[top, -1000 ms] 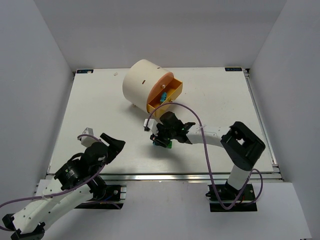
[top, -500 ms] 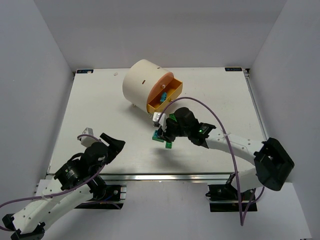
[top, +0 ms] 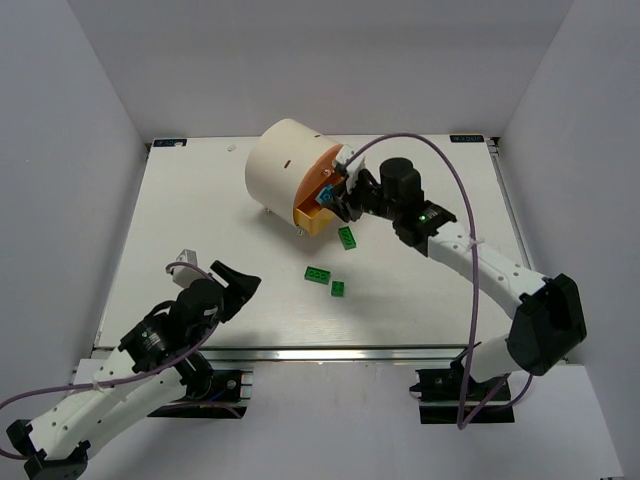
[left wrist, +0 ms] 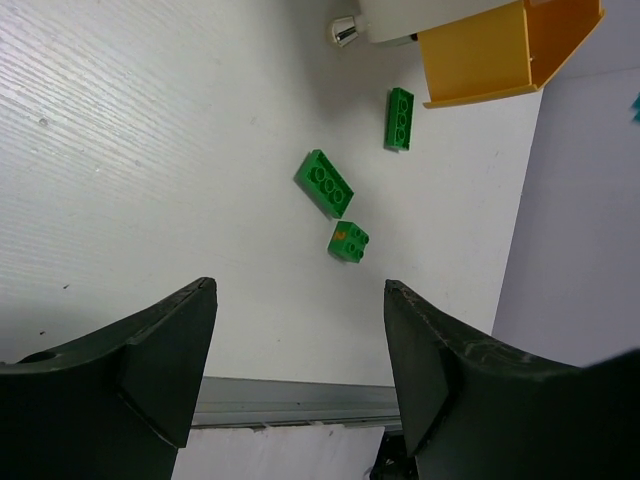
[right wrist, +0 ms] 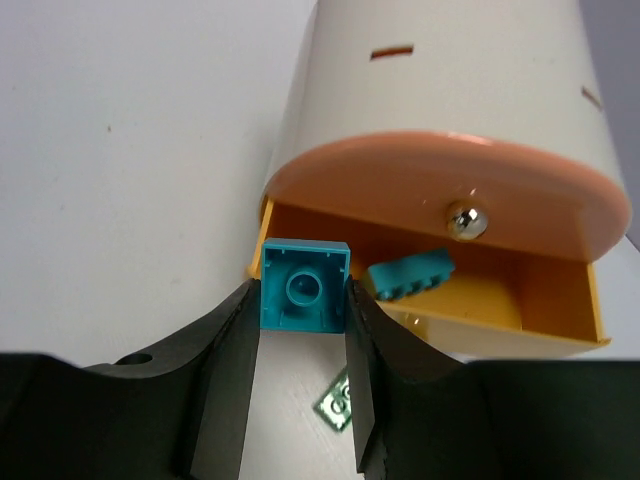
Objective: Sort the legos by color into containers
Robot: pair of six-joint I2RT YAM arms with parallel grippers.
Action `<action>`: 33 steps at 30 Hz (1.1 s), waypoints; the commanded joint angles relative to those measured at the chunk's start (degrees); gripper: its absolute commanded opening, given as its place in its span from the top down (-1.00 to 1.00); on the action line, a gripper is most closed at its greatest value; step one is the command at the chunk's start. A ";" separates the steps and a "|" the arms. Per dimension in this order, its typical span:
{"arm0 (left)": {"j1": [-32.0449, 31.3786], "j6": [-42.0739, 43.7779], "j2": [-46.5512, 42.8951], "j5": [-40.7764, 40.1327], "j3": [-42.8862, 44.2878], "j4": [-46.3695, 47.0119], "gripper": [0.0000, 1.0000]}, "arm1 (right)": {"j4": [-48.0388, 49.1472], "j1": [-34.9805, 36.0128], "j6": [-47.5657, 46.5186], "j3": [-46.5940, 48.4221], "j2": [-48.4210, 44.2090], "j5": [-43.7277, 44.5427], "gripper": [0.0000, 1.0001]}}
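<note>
**White counter** [top: 200,200]: flat, pale, and carries everything listed below.

**Cream cylindrical drum cabinet** [top: 275,160]: stands on short legs at the far centre of the counter, with its round face turned toward the near right.

**Orange plastic drawer** [right wrist: 530,300]: set in the drum and pulled out, with its top open. The rounded front carries a small brass knob [right wrist: 462,221].

**Teal square plastic brick** [right wrist: 305,280]: pinched between the two dark fingers of the right claw [right wrist: 298,300], hollow underside toward the wrist camera. It is held at one corner of the drawer's open mouth. Whether it touches the rim cannot be told.

**Second teal brick** [right wrist: 410,277]: longer, with studs showing. It lies tilted inside the drawer, below the knob.

**Green studded bricks**, three, loose on the counter just near of the drawer:
- A narrow one [left wrist: 400,118] lies closest to the drawer.
- A broader one [left wrist: 324,183] lies nearer and to the left.
- A small square one [left wrist: 348,241] lies just beside the broader one, and the two do not touch.

**Left claw** [left wrist: 295,300]: spread wide and holding nothing. It hangs over bare counter at the near left, well apart from the bricks.

**Right arm**: reaches from the near right across to the drum.
</note>
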 commanded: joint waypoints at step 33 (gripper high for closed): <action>-0.24 2.90 3.90 3.63 -2.94 9.88 -0.55 | -2.37 -7.69 6.24 0.30 5.18 -1.65 1.00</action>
